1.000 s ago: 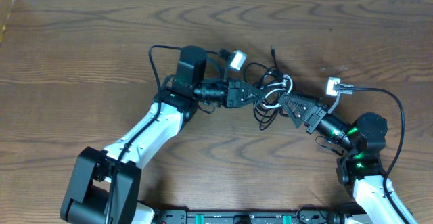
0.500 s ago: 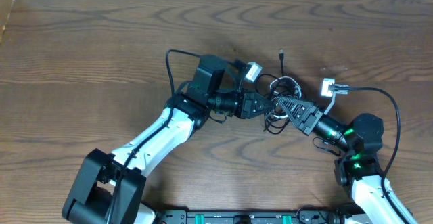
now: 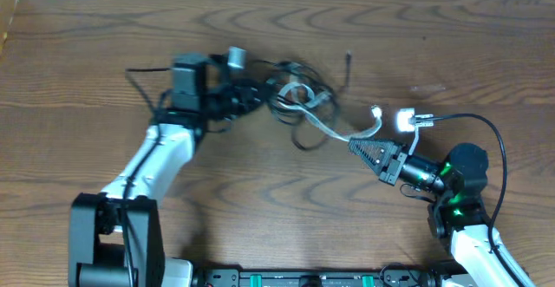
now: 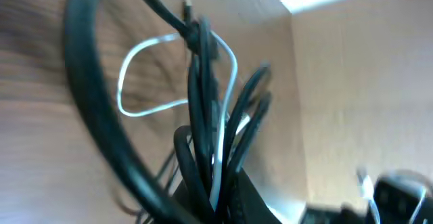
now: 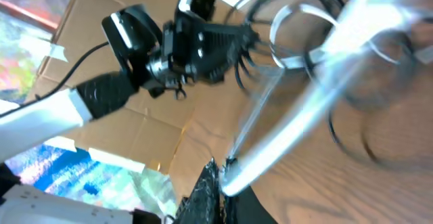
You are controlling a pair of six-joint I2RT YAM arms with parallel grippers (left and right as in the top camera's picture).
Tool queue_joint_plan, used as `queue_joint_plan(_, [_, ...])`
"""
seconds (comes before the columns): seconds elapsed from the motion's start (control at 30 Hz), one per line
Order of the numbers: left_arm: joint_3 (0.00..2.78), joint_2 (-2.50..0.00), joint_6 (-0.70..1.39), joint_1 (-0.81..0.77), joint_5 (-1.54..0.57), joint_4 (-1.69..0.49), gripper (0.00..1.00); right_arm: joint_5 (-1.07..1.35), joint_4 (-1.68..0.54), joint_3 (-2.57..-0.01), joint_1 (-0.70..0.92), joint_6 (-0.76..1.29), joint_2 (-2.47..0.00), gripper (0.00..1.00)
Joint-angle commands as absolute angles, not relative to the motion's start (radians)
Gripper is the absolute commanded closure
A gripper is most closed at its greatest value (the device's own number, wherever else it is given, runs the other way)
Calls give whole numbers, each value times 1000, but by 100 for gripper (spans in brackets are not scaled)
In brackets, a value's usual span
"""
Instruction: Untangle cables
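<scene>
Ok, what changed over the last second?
The right gripper closed on the white cable, roughly in place. The left gripper swung left and away, dragging the black cables, so the white cable now stretches between them. The left grip stayed shut.

On the wooden table point(image 3: 87, 53), the left gripper point(image 3: 257, 96) is clamped on the left edge of the tangled cables point(image 3: 299, 105), which lie at the far middle. A white cable point(image 3: 334, 133) runs from the tangle rightward and nearer, into the closed right gripper point(image 3: 357, 146).
</scene>
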State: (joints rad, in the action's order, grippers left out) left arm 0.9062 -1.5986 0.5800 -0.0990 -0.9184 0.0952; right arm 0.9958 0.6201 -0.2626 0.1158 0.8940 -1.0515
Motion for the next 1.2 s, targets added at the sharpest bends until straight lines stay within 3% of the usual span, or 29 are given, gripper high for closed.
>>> queue_joint_plan(0.0, [900, -1588, 608, 19, -881, 62, 92, 991, 506, -267, 105, 788, -1047, 99])
queue_joint_plan(0.23, [900, -1588, 603, 106, -918, -76, 92, 793, 276, -267, 77, 768, -1047, 97])
queue_joint_plan(0.5, [900, -1588, 319, 37, -1288, -64, 92, 837, 276, -267, 80, 768, -1047, 68])
queue_joint_plan(0.6, [900, -1588, 265, -11, -1310, -63, 92, 885, 276, -267, 80, 768, -1047, 61])
queue_joint_plan(0.97, [900, -1588, 217, -138, -1309, -33, 92, 973, 286, -267, 126, 703, -1047, 58])
queue_joint_plan(1.07, [900, -1588, 155, -149, -1310, -33, 92, 1091, 385, -267, 147, 627, -1047, 64])
queue_joint_plan(1.17, [900, -1588, 78, -162, -1309, -33, 92, 1194, 528, -267, 154, 597, -1047, 61])
